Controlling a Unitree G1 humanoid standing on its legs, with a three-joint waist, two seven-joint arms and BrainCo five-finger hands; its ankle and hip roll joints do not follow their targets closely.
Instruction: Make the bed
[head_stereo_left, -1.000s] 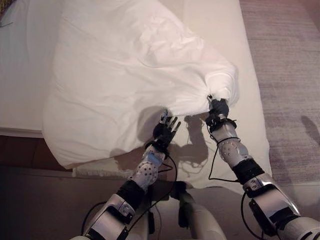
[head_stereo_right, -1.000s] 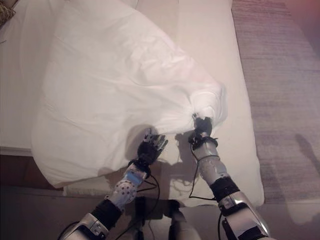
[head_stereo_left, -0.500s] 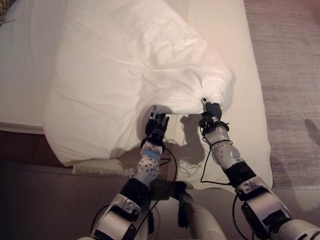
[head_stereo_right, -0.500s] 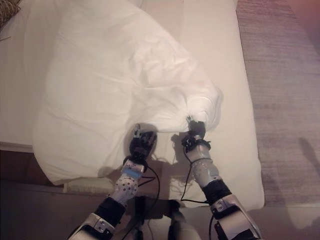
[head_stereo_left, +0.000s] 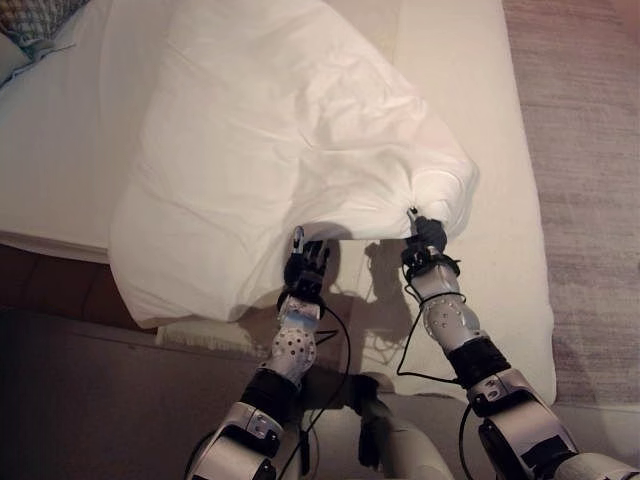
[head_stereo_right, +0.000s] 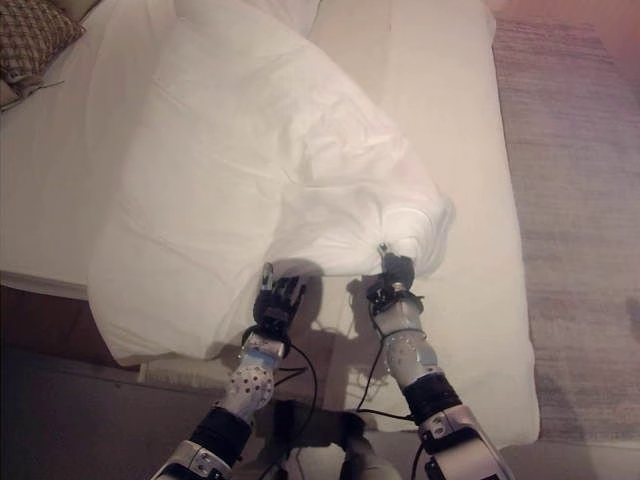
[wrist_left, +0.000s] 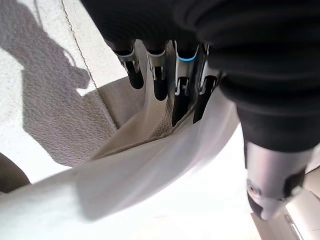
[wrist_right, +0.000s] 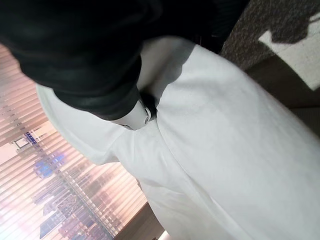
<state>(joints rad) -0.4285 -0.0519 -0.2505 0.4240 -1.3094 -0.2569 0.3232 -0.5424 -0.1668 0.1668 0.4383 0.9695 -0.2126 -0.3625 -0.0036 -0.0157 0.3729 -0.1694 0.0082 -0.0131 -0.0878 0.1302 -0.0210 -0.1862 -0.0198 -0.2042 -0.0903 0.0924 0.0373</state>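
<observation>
Right hand (head_stereo_left: 428, 236) clamps the duvet (head_stereo_left: 270, 150) corner; left hand (head_stereo_left: 305, 268), fingers relaxed beneath the hem, should grip before pulling evenly across the bed (head_stereo_left: 500, 180).

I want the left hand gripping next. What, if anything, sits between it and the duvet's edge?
Nothing visible. The left hand, fingers straight, is right under the duvet edge; the right hand is shut on a bunched corner.

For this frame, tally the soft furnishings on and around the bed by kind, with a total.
White duvet, bunched at one corner in the right hand: 1
Patterned cushion at the bed's far left corner: 1
Mattress with white sheet: 1
Grey rug on the floor to the right: 1
Total: 4
</observation>
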